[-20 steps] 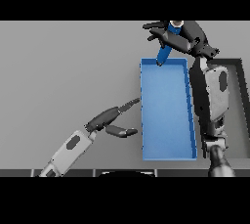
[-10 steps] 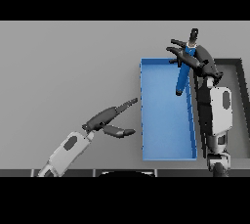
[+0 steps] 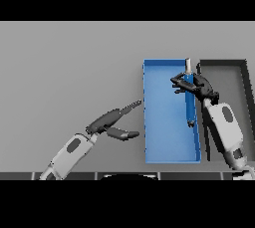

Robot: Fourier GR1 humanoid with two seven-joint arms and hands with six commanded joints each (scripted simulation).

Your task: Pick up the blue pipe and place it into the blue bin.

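Our right hand (image 3: 193,86): dark fingers curled round the pipe (image 3: 190,103) | pipe: slim blue rod, pale grey tip, lengthwise over the bin's right side | bin (image 3: 164,122): flat blue rectangular tray beside a dark tray (image 3: 226,67) | left hand (image 3: 112,122): fingers straight, spread, above smooth grey table (image 3: 64,72).

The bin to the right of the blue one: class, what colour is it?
The bin is dark grey to black, seen in the head view.
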